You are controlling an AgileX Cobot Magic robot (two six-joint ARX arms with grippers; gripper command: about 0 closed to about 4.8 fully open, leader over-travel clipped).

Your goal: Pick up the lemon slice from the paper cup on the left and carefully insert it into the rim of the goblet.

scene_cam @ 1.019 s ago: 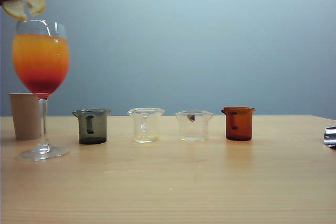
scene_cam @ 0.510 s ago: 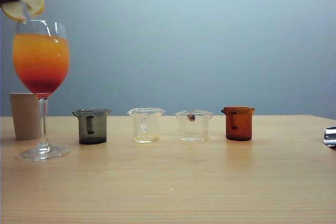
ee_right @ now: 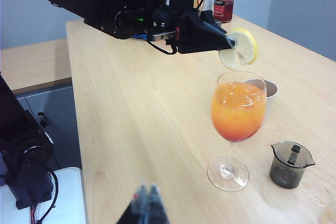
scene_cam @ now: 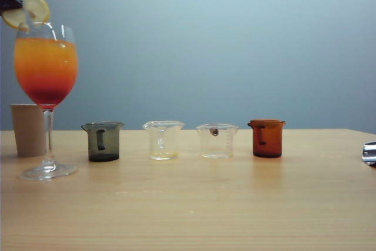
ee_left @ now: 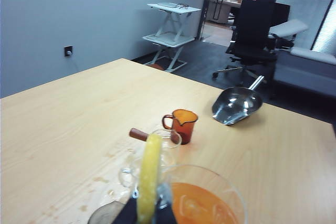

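- Exterior view: the left gripper (scene_cam: 17,3) comes in at the top left corner, clamped on the lemon slice (scene_cam: 26,9), which stands on edge at the rim of the goblet (scene_cam: 46,69). The paper cup (scene_cam: 27,129) stands behind the goblet's stem on the table (scene_cam: 235,204). To the right runs a row of small beakers: a dark grey beaker (scene_cam: 103,141), two clear ones and an amber beaker (scene_cam: 267,138).
- Left wrist view: the fingers (ee_left: 128,214) pinch the slice (ee_left: 148,177) edge-on beside the goblet's (ee_left: 220,182) orange drink. A metal scoop (ee_left: 236,104) lies farther off on the table.
- Right wrist view: the right gripper (ee_right: 147,195) hangs well apart from the goblet (ee_right: 238,119), its fingertips pressed together with nothing between them. The left gripper (ee_right: 228,41) holds the slice (ee_right: 240,48) over the rim; the paper cup (ee_right: 269,92) stands just behind.
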